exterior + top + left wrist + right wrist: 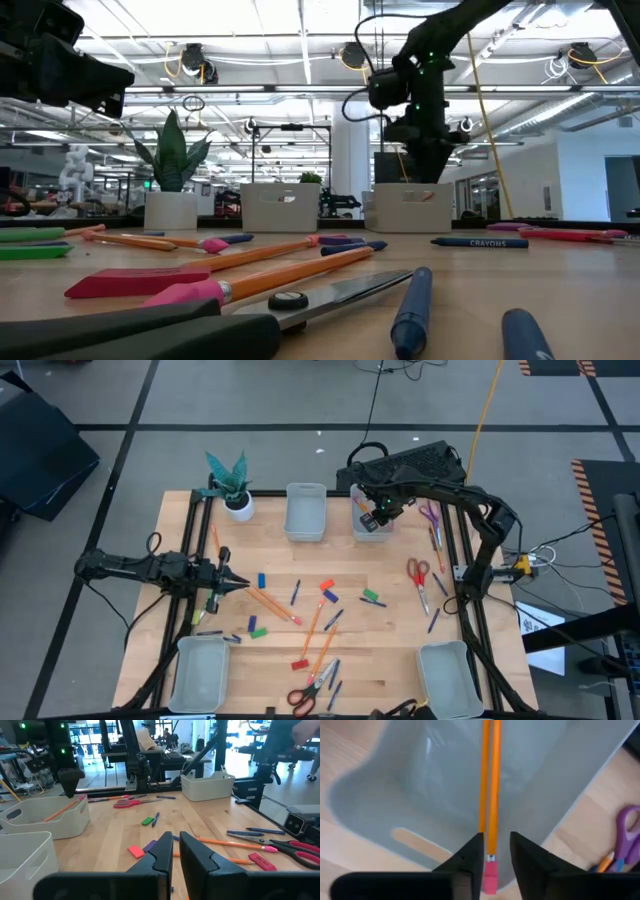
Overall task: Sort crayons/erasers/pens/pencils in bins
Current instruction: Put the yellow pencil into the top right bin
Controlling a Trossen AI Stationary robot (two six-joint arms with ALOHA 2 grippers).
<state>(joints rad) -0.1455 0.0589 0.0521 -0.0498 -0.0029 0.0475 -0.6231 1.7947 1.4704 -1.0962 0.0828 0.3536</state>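
My right gripper [378, 517] is opening over the far right bin [370, 528], fingers pointing down [496, 855]. Two orange pencils [490, 780] lie side by side in that bin. The pink end [490, 875] of one shows in the gap between my fingers, as they let it go. My left gripper [240, 584] hovers shut over the table's left side [176, 851], pointing right. Loose pencils [270, 603], dark blue pens [333, 618] and red [328, 596], green [372, 596] and blue [262, 580] erasers lie across the table's middle.
A second far bin [305, 512] stands beside a potted plant [232, 488]. Two more bins sit at the near left [200, 670] and near right [445, 675]. Red scissors [418, 572] and purple scissors [430, 516] lie at the right; another pair [305, 696] lies near the front edge.
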